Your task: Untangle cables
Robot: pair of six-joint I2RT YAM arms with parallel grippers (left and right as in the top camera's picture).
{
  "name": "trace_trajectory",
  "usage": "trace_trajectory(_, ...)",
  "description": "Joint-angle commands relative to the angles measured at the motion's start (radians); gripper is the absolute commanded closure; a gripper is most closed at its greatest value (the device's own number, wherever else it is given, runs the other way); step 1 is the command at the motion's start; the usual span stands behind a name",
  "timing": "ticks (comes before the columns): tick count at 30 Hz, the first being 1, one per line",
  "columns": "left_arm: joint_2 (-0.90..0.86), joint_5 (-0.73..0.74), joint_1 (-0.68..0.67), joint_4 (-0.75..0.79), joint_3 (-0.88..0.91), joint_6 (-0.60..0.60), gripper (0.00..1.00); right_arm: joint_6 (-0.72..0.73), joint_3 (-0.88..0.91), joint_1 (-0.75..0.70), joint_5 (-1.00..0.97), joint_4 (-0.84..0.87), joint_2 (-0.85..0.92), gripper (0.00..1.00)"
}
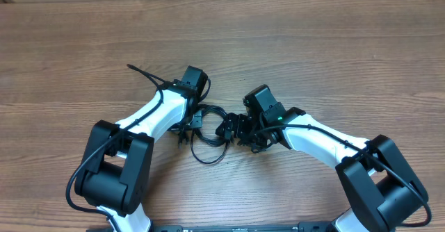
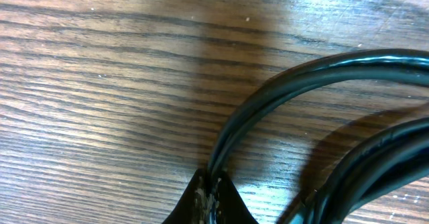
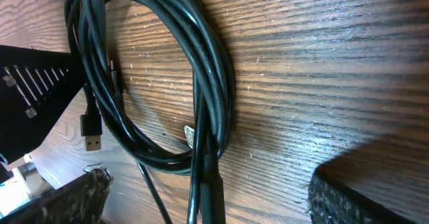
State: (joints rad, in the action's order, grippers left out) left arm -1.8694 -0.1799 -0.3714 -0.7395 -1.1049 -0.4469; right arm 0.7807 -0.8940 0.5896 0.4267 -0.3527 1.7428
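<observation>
Glossy black cables [image 3: 213, 83], black plug [image 3: 92, 127] with silver tip, brown dark-streaked wood-grain table [image 1: 313, 37].

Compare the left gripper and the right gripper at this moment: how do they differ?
The left gripper is shut, pinching strands of the cables; the right gripper is open and grips nothing. The left gripper's fingertips meet at a bend in a loop; the right gripper's fingers stand wide apart with the bundle running between them. Both are down at the same tangle on the wooden table.
</observation>
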Motion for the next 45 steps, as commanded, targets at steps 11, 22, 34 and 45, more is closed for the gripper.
trace_trajectory(11, -0.060, 0.023, 0.011, 0.008, 0.044, -0.002, 0.96, -0.108, 0.016, -0.002, -0.097, -0.105, -0.105, 0.63)
trace_trajectory(22, 0.001, 0.020, 0.014, -0.253, -0.219, 0.014, 0.96, -0.109, 0.016, -0.002, -0.123, -0.106, -0.105, 0.00)
trace_trajectory(34, -0.015, 0.100, 0.012, -0.434, -0.399, 0.032, 0.60, -0.108, 0.016, -0.002, -0.138, -0.105, -0.105, 0.00)
trace_trajectory(45, -0.023, 0.304, 0.008, -0.269, -0.230, 0.075, 0.67, -0.108, 0.016, -0.002, -0.138, -0.102, -0.105, 0.96)
